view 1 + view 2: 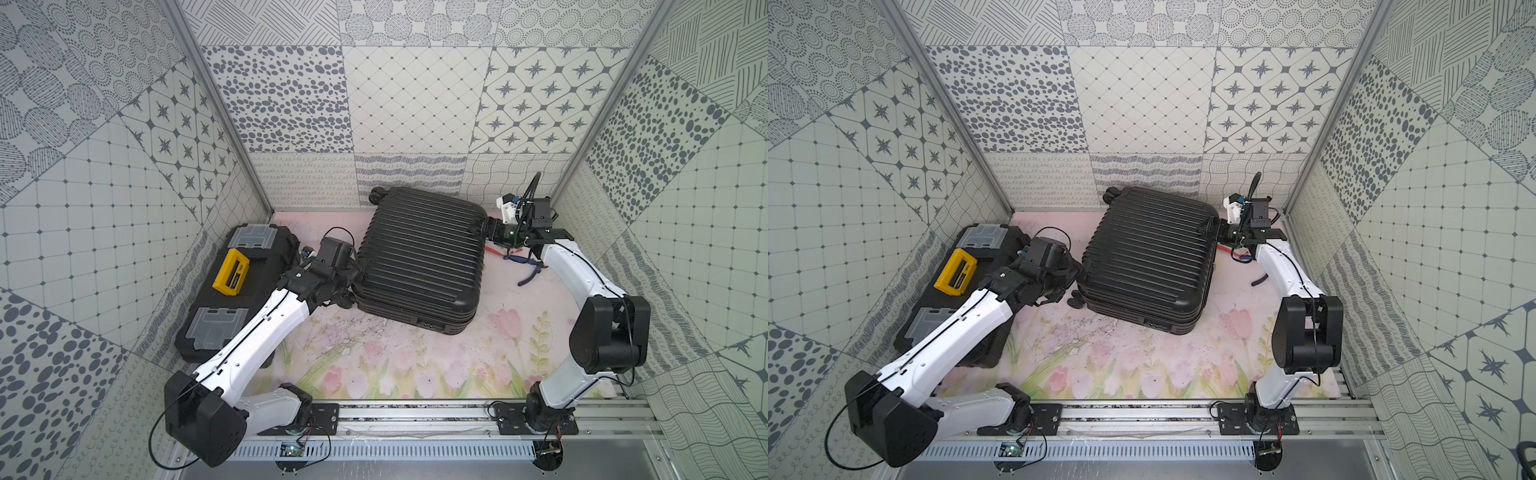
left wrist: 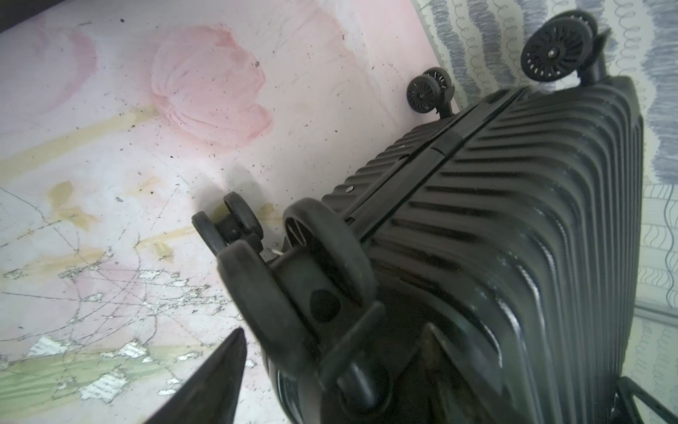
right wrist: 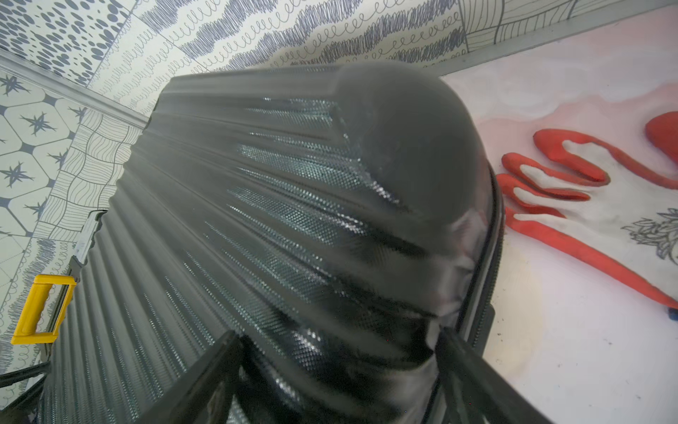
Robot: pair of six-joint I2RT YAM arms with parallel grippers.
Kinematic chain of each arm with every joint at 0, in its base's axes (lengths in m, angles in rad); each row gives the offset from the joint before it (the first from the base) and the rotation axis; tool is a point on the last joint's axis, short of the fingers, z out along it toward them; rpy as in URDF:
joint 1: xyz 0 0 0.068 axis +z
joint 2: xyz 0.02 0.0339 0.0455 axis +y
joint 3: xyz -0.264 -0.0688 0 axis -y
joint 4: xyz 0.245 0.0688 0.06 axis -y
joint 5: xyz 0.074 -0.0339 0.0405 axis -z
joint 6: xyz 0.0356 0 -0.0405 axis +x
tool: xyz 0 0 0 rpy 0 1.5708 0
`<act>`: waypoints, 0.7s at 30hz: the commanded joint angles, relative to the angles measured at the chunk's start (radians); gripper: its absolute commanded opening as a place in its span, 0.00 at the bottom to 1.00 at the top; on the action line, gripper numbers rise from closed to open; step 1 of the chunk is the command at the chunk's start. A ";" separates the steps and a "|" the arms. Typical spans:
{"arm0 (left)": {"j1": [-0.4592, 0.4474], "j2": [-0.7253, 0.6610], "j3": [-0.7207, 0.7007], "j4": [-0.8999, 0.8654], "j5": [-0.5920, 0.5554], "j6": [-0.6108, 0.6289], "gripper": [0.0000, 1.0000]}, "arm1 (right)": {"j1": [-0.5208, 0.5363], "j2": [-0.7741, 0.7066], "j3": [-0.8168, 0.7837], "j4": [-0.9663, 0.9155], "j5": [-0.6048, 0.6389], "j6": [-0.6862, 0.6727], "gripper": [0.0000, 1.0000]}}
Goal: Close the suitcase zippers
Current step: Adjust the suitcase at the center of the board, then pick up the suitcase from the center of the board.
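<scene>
In both top views: lying flat, ribbed face up, the small black hard-shell suitcase [image 1: 419, 257] [image 1: 1148, 257]; set skewed near the back edge of the floral-printed bench [image 1: 395, 365], about midway between its side edges, close to the black toolbox with yellow handle [image 1: 274, 266]; shell halves together, no lining showing; left gripper [image 1: 345, 293] at a wheeled corner on the toolbox side, right gripper [image 1: 489, 228] touching the opposite back corner.

In the left wrist view: left gripper [image 2: 335, 332] with jaws spread apart, a black double spinner wheel [image 2: 326, 249] between them; one finger [image 2: 220, 374] clear of the wheel, bench showing in the gap; nothing clamped; a dark flat band running between the ribbed halves.

In the right wrist view: right gripper [image 3: 337, 332] with jaws wide, astride the rounded corner; cannot tell whether the pads bear on the shell; the zippers [image 3: 493, 257] a thin black track curving round the seam, seemingly meshed here, pulls not visible; a white glove with red trim [image 3: 587, 209] just beside that corner.

Probably steadying the case and hunting for a pull; best to brace one corner firmly, pinch the pull squarely, draw in line with the track, slow round corners; risk of sliding the light case instead.
</scene>
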 commanded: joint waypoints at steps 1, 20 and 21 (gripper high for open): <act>-0.010 -0.038 0.034 -0.184 -0.006 0.234 0.80 | -0.030 -0.061 -0.012 -0.059 0.020 -0.052 0.87; 0.104 0.111 0.478 -0.606 0.220 1.949 0.85 | -0.074 -0.458 -0.253 -0.153 -0.222 -0.313 0.94; 0.109 0.135 0.495 -0.615 0.213 1.995 0.84 | -0.074 -0.465 -0.260 -0.159 -0.233 -0.315 0.94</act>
